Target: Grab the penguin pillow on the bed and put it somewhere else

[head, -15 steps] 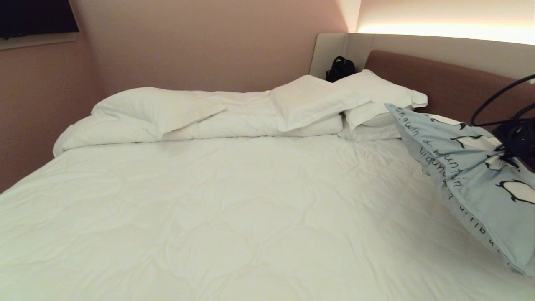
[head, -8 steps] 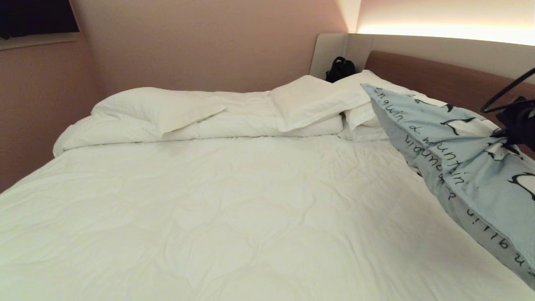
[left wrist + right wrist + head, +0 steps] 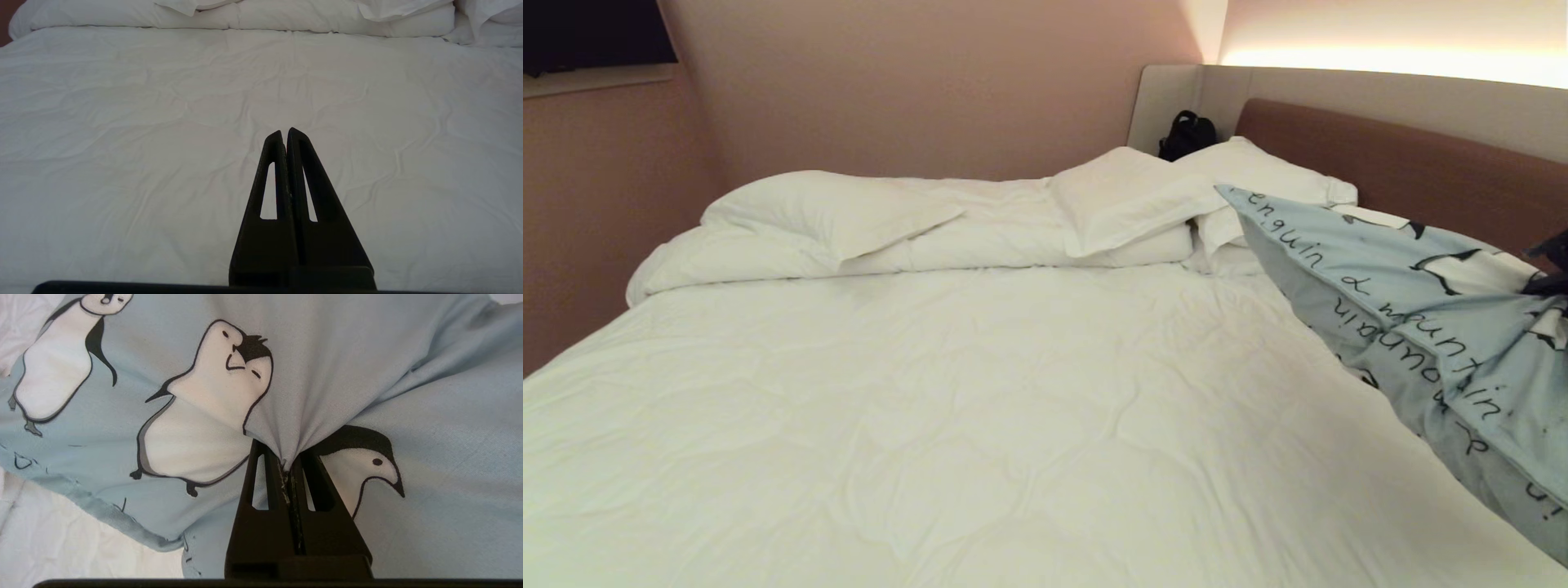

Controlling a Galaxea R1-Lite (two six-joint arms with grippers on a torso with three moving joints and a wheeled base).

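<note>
Small rectangular pillow, light blue-grey cotton, printed with black-and-white penguins and handwritten "penguin mountain" lettering (image 3: 1413, 302): at the right side of the bed, lifted and draped. Long axis runs on a slant, from a far corner pointing toward the white pillows at the headboard down to the near right, where it passes out of the head view. The lettered edge faces left toward the middle of the bed; the penguin face is turned up and to the right. The cloth is gathered into radiating folds at one spot.

Right hand, black, two tapered fingers (image 3: 289, 467): pressed together, pinching a tuck of the penguin pillow's cover (image 3: 327, 367) between two printed penguins. In the head view only a dark sliver of it shows at the far right edge.

Left hand, black, same build (image 3: 284, 136): fingers pressed together, holding nothing, hanging above the near middle of the bed, well apart from the pillow.

Large bed, wrinkled white duvet (image 3: 980, 408), brown upholstered headboard (image 3: 1405, 163) at the far right.

Plain white pillows, several, larger (image 3: 1135, 196): stacked along the far edge, with a rolled fold of duvet running left.

Black bag (image 3: 1187, 134): far corner, behind the white pillows.
</note>
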